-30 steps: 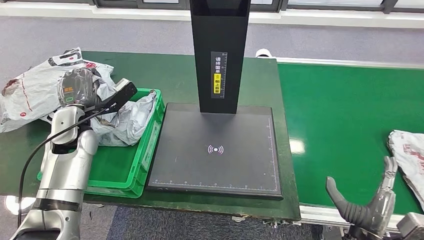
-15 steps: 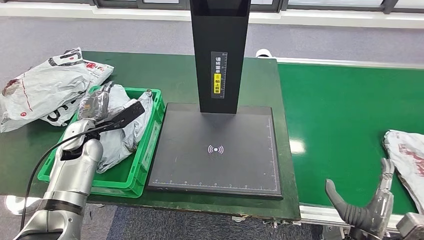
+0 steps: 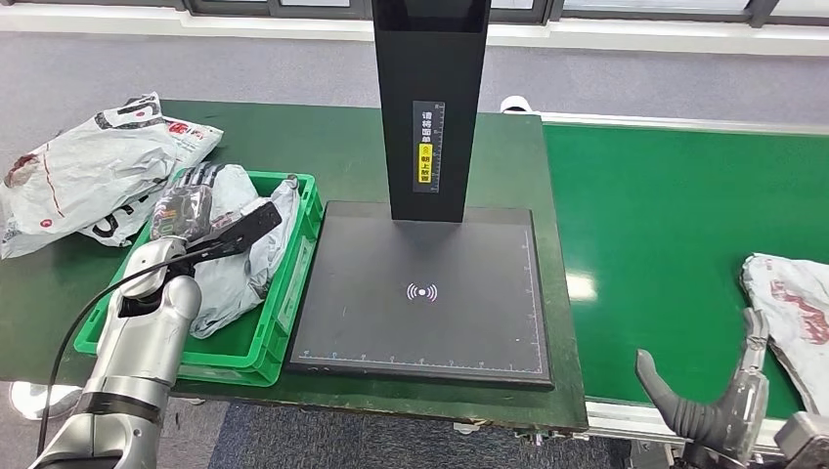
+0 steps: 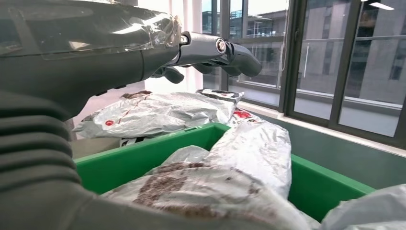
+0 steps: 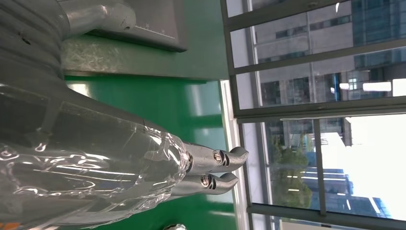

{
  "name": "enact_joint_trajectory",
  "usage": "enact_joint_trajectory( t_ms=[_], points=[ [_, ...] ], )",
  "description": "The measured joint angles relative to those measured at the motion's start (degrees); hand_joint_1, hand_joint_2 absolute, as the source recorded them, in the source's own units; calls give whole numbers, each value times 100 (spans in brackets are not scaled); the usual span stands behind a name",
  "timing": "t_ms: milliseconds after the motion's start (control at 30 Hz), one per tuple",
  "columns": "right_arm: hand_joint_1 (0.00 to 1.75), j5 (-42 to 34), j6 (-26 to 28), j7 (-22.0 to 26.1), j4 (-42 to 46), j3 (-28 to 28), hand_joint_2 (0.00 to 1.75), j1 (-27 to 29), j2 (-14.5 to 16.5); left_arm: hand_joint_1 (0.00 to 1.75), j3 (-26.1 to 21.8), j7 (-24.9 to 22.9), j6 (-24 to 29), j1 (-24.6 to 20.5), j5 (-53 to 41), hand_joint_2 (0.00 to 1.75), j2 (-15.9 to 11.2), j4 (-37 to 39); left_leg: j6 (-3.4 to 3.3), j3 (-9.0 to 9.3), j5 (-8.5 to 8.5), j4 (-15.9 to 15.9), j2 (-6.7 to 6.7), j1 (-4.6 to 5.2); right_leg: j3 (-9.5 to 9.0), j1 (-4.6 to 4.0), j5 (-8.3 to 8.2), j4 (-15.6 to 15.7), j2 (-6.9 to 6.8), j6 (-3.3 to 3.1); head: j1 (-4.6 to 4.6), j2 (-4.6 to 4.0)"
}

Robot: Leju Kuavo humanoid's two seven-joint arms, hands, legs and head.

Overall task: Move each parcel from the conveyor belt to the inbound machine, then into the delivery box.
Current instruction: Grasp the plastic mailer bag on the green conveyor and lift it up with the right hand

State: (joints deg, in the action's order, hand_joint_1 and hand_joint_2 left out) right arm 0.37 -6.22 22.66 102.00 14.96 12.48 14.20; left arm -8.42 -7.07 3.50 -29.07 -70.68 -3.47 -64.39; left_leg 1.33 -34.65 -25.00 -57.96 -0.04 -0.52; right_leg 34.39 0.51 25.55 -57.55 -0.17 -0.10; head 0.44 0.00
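Centrally, the inbound machine (image 3: 422,293) stands on the green table (image 3: 342,147), its black scan plate bare under the upright black column. To the right of the machine runs the green conveyor belt (image 3: 665,215), with a white parcel (image 3: 794,313) lying at its far right edge. Directly left of the machine, touching its plate edge, sits the green delivery box (image 3: 293,283), holding grey parcels (image 3: 239,269). Further left of the machine, beyond the box, a pile of white bags (image 3: 83,171) rests on the table. The left hand (image 3: 186,207) hangs above the box with its fingers spread and nothing in them. The right hand (image 3: 719,396) is at the belt's near edge, right of the machine, thumb and fingers apart, holding nothing, just beside the white parcel.
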Motion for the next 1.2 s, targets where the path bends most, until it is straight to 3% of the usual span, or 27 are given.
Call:
enact_joint_trajectory(
  t_ms=[67, 200, 300, 400, 533, 667, 767, 967, 1100, 1200],
  points=[
    [0, 20, 1, -38, 6, 23, 175, -6, 8, 0, -54, -23, 13, 42, 98, 0, 4, -123, 0, 0, 0, 0, 1, 0, 1, 0, 0, 0, 1, 0, 1, 0],
    [0, 43, -48, -62, 44, 138, 175, 60, 62, 0, -248, 205, 507, 216, 718, 175, 56, -685, 1, -2, -1, 0, 1, 0, 3, -1, 1, 0, 1, 0, 1, 0],
    [0, 61, -136, -11, 84, 209, 175, 160, 111, 0, -403, 1010, 1063, 408, 1932, 175, 173, -1376, 2, -3, -6, 0, 2, 0, 2, -1, 2, 0, 2, -1, 1, 0],
    [0, 62, -234, 31, 92, 231, 175, 201, 136, 0, -499, 2212, 1022, 632, 4233, 175, 334, -2104, 1, -1, -12, 1, 3, 0, -1, 1, 7, 1, 5, 0, 1, 0],
    [0, 57, -293, 86, 62, 237, 175, 181, 139, 0, -607, 2814, 90, 1150, 6888, 175, 572, -3199, 5, 8, -24, 1, 19, 1, -3, 0, 10, 2, 19, 0, 0, 0],
    [0, 159, -271, 3, -10, 242, 175, 36, 127, 0, -641, 2723, -1272, 1537, 8541, 175, 775, -3788, 4, 12, -23, 2, 21, 1, -8, 0, 11, 2, 15, 0, 0, 0],
    [0, 305, -233, -141, -114, 242, 175, -168, 15, 0, -569, 2492, -1980, 1801, 8919, 175, 933, -3818, 4, 15, -21, 1, 22, 1, -9, 1, 8, 2, 18, 0, 0, 0],
    [0, 757, -96, -429, -362, 284, 175, -551, -279, 0, -400, 2528, -2285, 2201, 9088, 175, 1161, -3537, 1, 18, -18, 0, 22, 4, -10, 3, 2, 2, 21, 2, 0, 0],
    [0, 1784, 286, -796, -678, 400, 175, -850, -511, 0, -309, 2487, -2574, 2498, 9053, 175, 1295, -3510, 1, 15, -18, 0, 22, 5, -9, 3, 3, 2, 22, 3, 0, 0],
    [0, 3052, 671, -1356, -1197, 500, 175, -1327, -843, 0, -82, 2360, -2797, 2678, 8836, 175, 1395, -3492, -2, 14, -18, -1, 23, 6, -8, 10, 1, 3, 22, 7, 1, 0]
  ],
)
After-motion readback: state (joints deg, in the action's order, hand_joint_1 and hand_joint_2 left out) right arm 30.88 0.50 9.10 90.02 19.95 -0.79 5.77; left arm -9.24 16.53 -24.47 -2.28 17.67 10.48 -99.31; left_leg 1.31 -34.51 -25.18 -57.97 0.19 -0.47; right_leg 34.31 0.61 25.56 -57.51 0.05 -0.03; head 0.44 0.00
